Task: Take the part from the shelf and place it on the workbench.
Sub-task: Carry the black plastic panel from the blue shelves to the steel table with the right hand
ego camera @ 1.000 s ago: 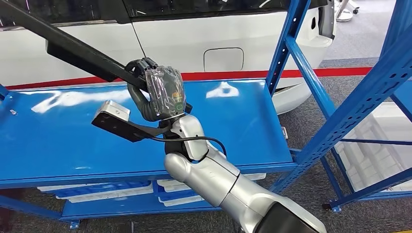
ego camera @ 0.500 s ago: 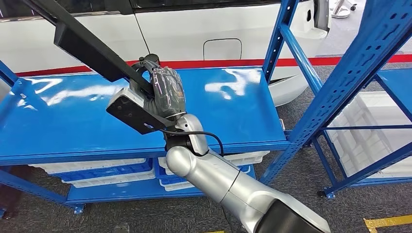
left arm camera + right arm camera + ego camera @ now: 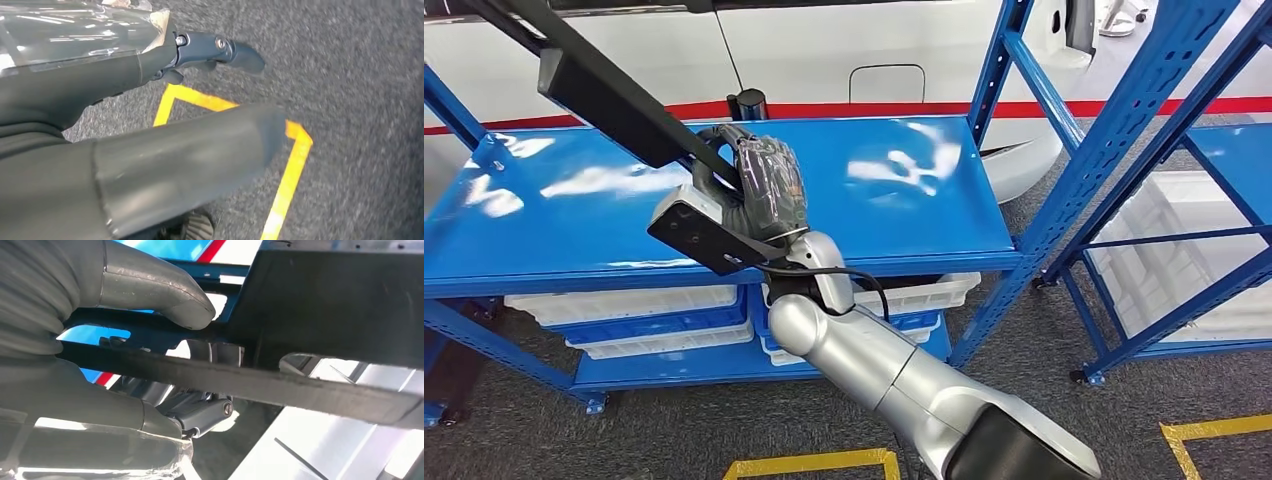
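The part is a long black bar that runs from my right hand up toward the far left. This plastic-wrapped hand grips it above the blue shelf's top board, clear of the surface. In the right wrist view the grey thumb presses on the black part, with dark fingers closed beneath it. My left hand hangs over the grey carpet with its thumb and fingers apart, holding nothing.
White trays lie on the shelf's lower level. A second blue rack stands to the right. A white car is parked behind the shelf. Yellow tape lines mark the carpet, also under my left hand.
The whole picture has shifted: the shelf sits farther off, with more floor and yellow tape visible. My right hand still grips the black part.
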